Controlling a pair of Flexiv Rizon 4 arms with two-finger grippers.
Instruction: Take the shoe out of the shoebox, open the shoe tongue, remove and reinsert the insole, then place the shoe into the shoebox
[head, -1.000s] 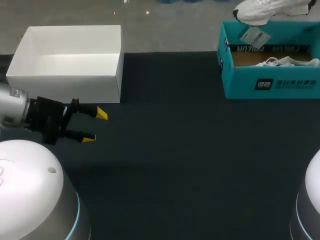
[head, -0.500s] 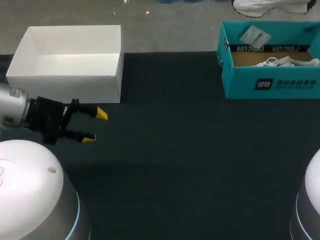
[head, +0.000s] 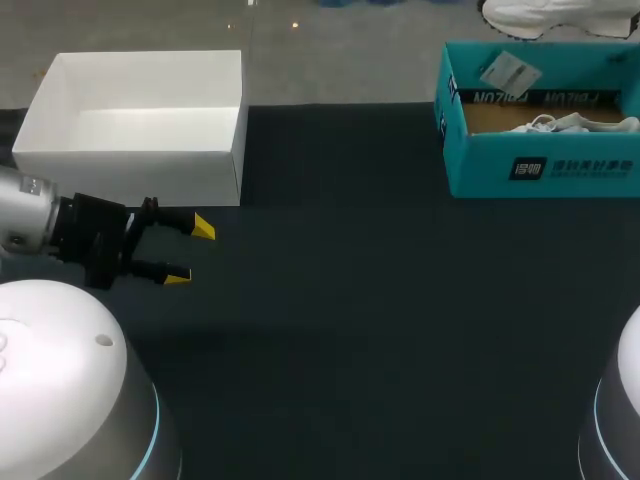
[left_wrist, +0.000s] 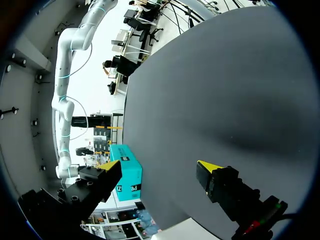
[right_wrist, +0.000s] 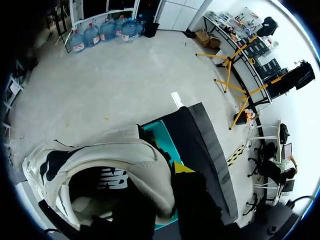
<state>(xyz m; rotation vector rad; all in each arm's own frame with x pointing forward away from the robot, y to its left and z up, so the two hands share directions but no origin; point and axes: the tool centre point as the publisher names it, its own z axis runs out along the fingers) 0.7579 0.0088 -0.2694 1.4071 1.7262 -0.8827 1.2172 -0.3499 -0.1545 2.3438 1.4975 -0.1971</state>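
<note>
While the teal shoebox (head: 540, 165) sits at the far edge of the dark bench (head: 380, 320), the shoe (right_wrist: 100, 165) hangs in the air above its far wall, carried by the right hand (right_wrist: 157, 187). One yellow tip lies against the outside of the collar, and the shoe hides the other finger, so the hand grips it at the opening. The shoe is a white trainer with a black patch, black print near the mouth and a shadowed inside. Inside the shoebox lie a second white shoe (head: 572, 124), only its laced top showing, and a pale tag (head: 508, 72). The left hand (head: 190, 252) hovers low over the bench, well apart from the shoebox, with its fingers spread and nothing between them. An open white box (head: 140, 125) also stands well apart from the shoebox, along the same far edge.
</note>
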